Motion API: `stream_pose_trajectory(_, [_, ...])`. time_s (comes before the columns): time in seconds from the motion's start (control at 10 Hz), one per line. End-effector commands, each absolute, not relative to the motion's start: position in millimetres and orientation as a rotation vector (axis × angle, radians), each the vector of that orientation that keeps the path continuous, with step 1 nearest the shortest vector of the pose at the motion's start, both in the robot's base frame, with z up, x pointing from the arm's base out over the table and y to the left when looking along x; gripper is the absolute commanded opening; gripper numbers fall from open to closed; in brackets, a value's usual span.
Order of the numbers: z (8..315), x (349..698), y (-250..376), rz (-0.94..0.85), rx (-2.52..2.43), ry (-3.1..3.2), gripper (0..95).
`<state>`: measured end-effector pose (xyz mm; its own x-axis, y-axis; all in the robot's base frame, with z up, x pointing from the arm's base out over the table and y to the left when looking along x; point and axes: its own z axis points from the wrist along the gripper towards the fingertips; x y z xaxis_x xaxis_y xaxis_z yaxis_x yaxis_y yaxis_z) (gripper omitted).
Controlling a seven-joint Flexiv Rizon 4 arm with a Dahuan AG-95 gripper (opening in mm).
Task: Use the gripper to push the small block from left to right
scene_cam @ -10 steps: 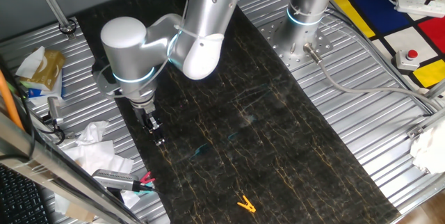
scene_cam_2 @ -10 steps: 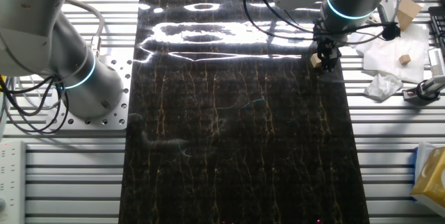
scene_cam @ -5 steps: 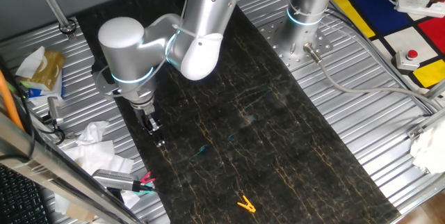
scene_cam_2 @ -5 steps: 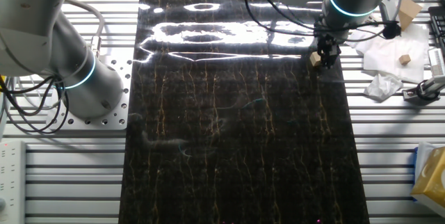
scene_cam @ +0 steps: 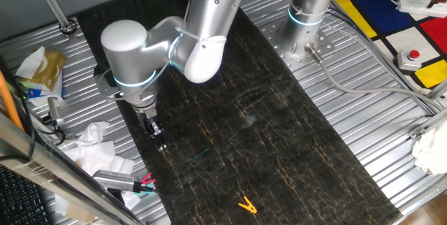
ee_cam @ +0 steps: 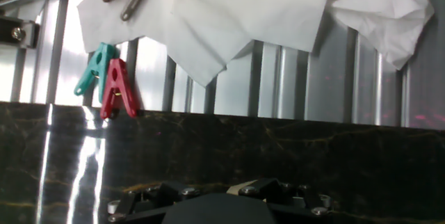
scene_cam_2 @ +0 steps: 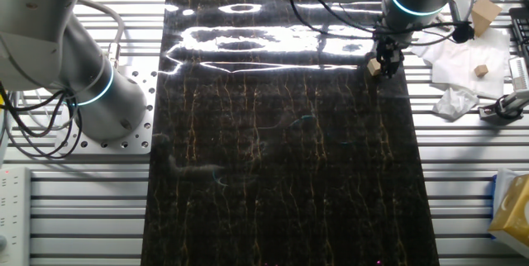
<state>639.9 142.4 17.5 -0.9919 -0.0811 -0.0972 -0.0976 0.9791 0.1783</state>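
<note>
Gripper [scene_cam_2: 385,61] stood low on the dark mat [scene_cam_2: 281,159], touching the small block [scene_cam_2: 374,67]. Its fingers were parted.

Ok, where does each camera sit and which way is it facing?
One fixed view: high, off one short end of the dark mat, looking down; shows the arm and gripper.
The other fixed view: high, from the opposite end; shows the gripper touching the small block.
Hand view: low on the hand, facing the mat's edge, red clip and tissue.
Both fixed views share mat and gripper.
</note>
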Motion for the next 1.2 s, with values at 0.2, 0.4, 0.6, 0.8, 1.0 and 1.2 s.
stream_pose_trajectory(0.2, [17,637,147,0.28,-0.122,3.034,76.0])
stream_pose_trajectory(0.4, [18,636,148,0.281,-0.123,3.035,76.0])
stream_pose_trajectory(0.6, [17,632,149,0.285,-0.118,3.036,76.0])
stream_pose_trajectory(0.8, [17,629,150,0.291,-0.106,3.035,76.0])
stream_pose_trajectory(1.0, [18,627,156,0.291,-0.088,3.038,76.0])
stream_pose_trajectory(1.2, [18,625,163,0.289,-0.071,3.039,76.0])
